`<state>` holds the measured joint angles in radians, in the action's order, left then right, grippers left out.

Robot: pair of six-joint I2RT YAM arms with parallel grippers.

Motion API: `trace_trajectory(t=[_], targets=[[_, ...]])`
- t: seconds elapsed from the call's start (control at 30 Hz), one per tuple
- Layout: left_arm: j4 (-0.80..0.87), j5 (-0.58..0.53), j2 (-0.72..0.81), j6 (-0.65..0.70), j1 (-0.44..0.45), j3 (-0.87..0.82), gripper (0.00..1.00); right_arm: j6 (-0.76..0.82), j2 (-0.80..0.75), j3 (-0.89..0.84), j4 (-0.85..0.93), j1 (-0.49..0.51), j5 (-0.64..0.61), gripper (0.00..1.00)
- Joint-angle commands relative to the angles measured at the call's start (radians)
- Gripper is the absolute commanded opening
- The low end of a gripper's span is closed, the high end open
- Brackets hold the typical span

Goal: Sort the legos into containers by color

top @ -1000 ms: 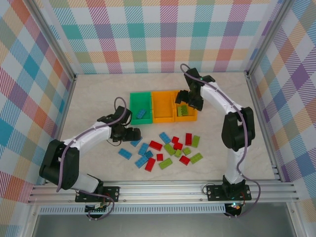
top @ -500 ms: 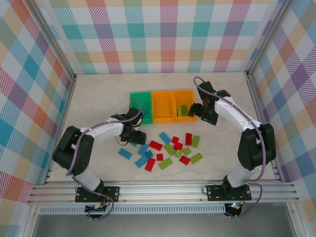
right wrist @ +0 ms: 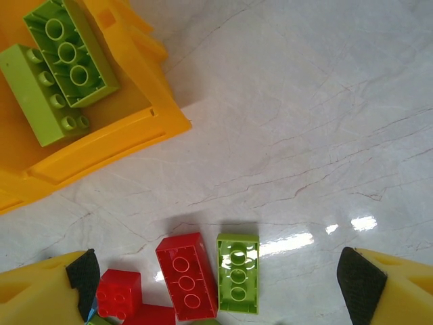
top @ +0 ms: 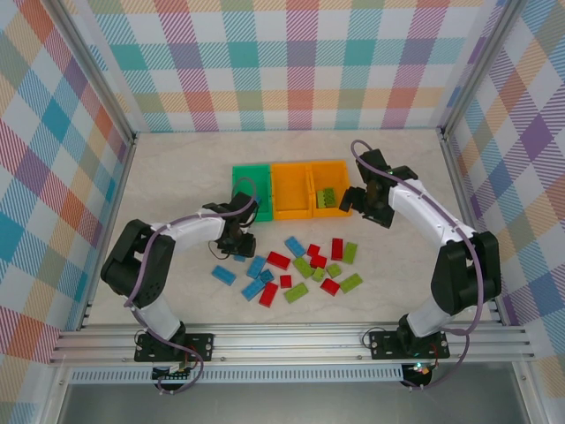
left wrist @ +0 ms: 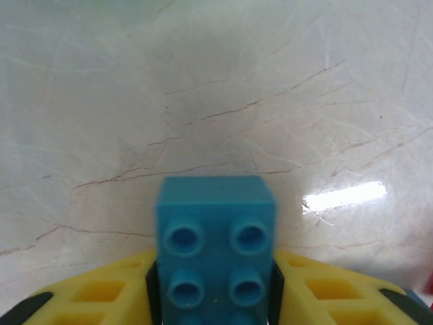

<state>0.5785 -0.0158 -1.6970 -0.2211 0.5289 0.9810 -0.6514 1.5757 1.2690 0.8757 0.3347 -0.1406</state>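
Marbled tabletop, plaid walls

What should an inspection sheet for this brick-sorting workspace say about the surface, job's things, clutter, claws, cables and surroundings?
Surface: pale marbled table with glare spots.
Job's things: green bin; middle orange bin, which looks empty; right orange bin holding lime bricks; loose bricks in blue, red and lime lying in front of the bins.
Clutter: nothing seen.
Claws: left claw shut on a blue brick; right claw open above the table, beside the right orange bin.
Cables: a purple cable runs along each arm.
Surroundings: plaid walls; aluminium rail at the near edge.
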Motion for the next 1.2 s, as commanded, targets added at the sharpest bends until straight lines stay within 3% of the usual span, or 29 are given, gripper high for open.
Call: trace_trajectory(t=[0.0,0.17,0.33,0.6,0.9,1.17], targets=[[0.030,-0.009,-0.009,-0.018,0.005,0.034,0.36,-0.020,-0.019,-0.018,0.000,-0.006,-0.008,0.93],[0.061,-0.026,0.030,-0.027,0.003,0.115,0.26,-0.016,-0.023,-0.048,0.009,0.001,-0.025,0.92],[0.083,-0.081,0.060,-0.033,-0.014,0.253,0.25,-0.001,-0.048,-0.145,-0.003,0.057,-0.054,0.90],[0.110,-0.037,-0.093,-0.061,-0.122,0.496,0.26,-0.053,-0.083,-0.260,-0.079,0.114,0.004,0.91],[0.122,0.064,-0.243,-0.128,-0.149,0.616,0.26,0.083,-0.086,-0.232,-0.177,0.241,0.008,0.90],[0.137,0.080,-0.288,-0.161,-0.153,0.657,0.34,0.179,0.022,-0.131,-0.189,0.353,-0.014,0.86]])
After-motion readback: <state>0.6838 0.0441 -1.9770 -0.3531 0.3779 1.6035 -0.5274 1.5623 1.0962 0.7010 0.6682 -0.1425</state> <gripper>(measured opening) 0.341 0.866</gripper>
